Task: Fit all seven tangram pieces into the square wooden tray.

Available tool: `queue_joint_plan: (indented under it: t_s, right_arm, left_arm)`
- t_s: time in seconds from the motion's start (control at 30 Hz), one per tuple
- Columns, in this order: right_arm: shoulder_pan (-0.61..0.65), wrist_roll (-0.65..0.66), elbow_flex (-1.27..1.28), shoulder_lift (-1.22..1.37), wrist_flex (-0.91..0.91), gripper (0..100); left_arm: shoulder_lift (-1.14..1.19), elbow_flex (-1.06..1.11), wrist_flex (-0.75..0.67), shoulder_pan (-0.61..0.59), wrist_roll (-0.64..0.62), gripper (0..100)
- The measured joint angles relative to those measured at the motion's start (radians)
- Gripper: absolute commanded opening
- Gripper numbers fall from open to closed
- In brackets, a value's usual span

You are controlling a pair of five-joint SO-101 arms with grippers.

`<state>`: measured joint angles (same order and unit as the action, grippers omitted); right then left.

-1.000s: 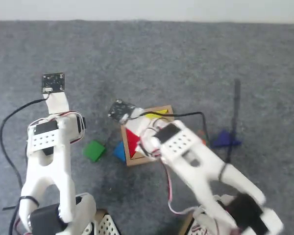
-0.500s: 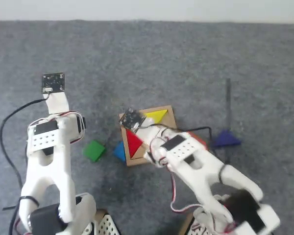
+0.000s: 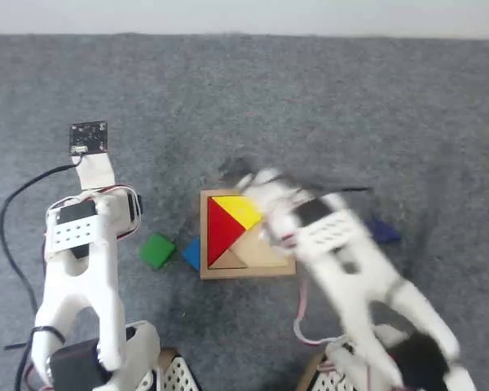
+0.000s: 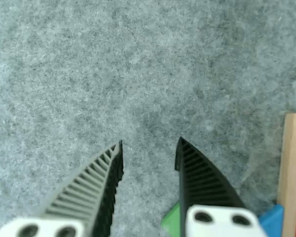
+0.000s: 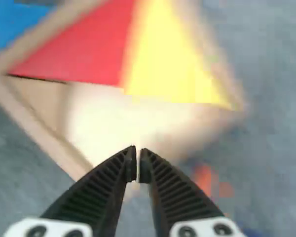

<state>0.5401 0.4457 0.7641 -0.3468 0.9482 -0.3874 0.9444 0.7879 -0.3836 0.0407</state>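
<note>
High view: the square wooden tray lies on the grey carpet. Its flat red triangle piece has the long side along the wall beside the small blue piece, and the tip points toward the middle. The right gripper hangs above the tray with fingers together and empty; the left gripper has its fingers apart.

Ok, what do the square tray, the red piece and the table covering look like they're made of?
Tray: seemingly pale bare wood, going by its matte tan face. Red piece: smooth, evenly coloured, painted wood or plastic; I can't tell which. Table covering: grey felt or short-pile carpet, judging by its fuzzy mottled fibres.
</note>
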Motion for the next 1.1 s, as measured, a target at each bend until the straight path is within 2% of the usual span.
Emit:
queue_joint_plan:
  t_s: [0.1, 0.2, 0.33, 0.43, 0.5, 0.73, 1.1]
  right_arm:
    - [-0.175, 0.143, -0.012, -0.163, 0.187, 15.4]
    - [-0.310, 0.428, 0.018, -0.272, 0.331, 19.8]
    - [-0.494, 0.813, 0.075, -0.299, 0.358, 25.1]
    - [-0.568, 1.019, 0.081, -0.279, 0.359, 27.7]
    - [-0.620, 1.108, 0.081, -0.224, 0.338, 28.1]
    - [-0.661, 1.198, -0.015, 0.061, 0.279, 28.1]
    - [-0.631, 1.208, -0.284, 0.466, 0.247, 27.8]
  left_arm:
    - [0.000, 0.000, 0.000, 0.000, 0.000, 17]
    - [0.000, 0.000, 0.000, 0.000, 0.000, 17]
    - [0.000, 0.000, 0.000, 0.000, 0.000, 17]
    - [0.000, 0.000, 0.000, 0.000, 0.000, 17]
    - [0.000, 0.000, 0.000, 0.000, 0.002, 17]
    - [0.000, 0.021, 0.000, 0.000, 0.107, 17]
    - [0.000, 0.021, 0.000, 0.000, 0.115, 17]
